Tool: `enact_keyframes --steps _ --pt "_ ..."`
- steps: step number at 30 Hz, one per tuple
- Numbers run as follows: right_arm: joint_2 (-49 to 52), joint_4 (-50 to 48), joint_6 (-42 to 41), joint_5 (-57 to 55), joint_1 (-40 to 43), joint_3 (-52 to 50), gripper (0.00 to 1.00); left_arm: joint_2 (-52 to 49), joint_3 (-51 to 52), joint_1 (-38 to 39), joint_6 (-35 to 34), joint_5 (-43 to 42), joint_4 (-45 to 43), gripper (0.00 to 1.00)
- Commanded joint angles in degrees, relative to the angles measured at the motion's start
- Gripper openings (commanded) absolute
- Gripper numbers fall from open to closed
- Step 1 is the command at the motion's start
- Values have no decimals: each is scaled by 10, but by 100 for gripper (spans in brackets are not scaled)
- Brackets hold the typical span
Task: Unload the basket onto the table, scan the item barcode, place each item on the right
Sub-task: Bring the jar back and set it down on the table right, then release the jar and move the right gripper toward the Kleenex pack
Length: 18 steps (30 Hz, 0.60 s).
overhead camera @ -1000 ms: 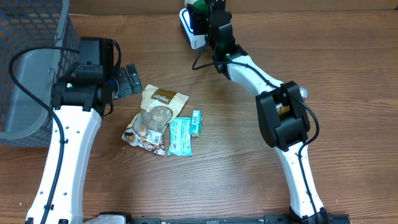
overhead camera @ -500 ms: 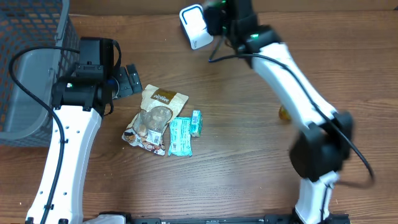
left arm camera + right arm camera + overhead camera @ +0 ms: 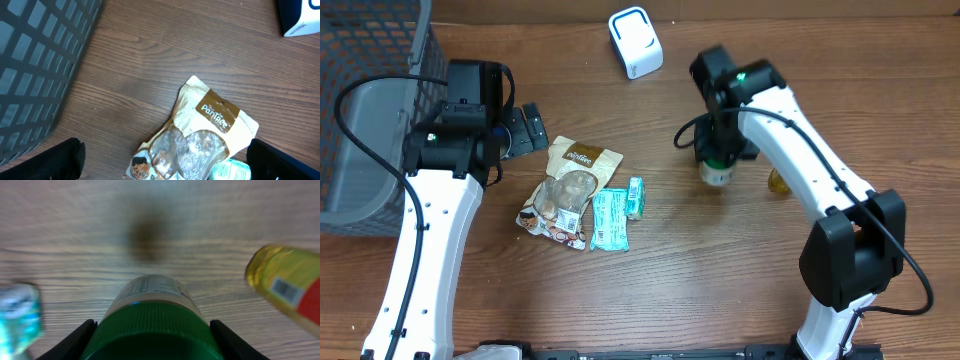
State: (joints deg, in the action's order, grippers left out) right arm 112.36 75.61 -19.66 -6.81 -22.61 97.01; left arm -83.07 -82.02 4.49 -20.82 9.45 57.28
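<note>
The item is a jar with a green ribbed cap (image 3: 155,327) and a white label. My right gripper (image 3: 152,335) is shut on that cap, one finger on each side. In the overhead view the right gripper (image 3: 718,155) holds the jar (image 3: 716,172) over the middle of the table, right of the snack packets. The white scanner (image 3: 635,42) stands at the back edge, well apart from the jar. My left gripper (image 3: 527,130) is open above the brown snack pouch (image 3: 200,135), its fingers (image 3: 55,160) wide apart with nothing between them.
A yellow bottle (image 3: 778,182) with a barcode label lies just right of the jar, the same yellow bottle (image 3: 287,287) being close in the right wrist view. Teal packets (image 3: 612,218) lie beside the snack pouch (image 3: 570,188). A dark mesh basket (image 3: 370,100) fills the far left.
The right arm has swung from the scanner at the back edge down to the middle of the table, carrying the jar. The left arm has not moved.
</note>
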Motion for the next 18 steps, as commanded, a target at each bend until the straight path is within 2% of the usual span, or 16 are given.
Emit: enact_keyframes --steps 1,2,5,8,12,18 --pt "-5 -32 -14 -2 4 -49 27 2 -6 0 0 -1 -1 100" --pt "-5 -51 -14 -2 4 -72 28 2 -6 0 0 -1 -1 100" --pt "-5 -67 -14 -2 5 -89 53 2 -6 0 0 -1 -1 100" --pt "-5 -70 -14 -2 5 -90 70 2 -6 0 0 -1 -1 100" --pt "-5 -78 -14 -2 5 -90 83 2 -6 0 0 -1 -1 100" --pt "-5 -117 -13 -2 5 -90 88 2 -6 0 0 -1 -1 100"
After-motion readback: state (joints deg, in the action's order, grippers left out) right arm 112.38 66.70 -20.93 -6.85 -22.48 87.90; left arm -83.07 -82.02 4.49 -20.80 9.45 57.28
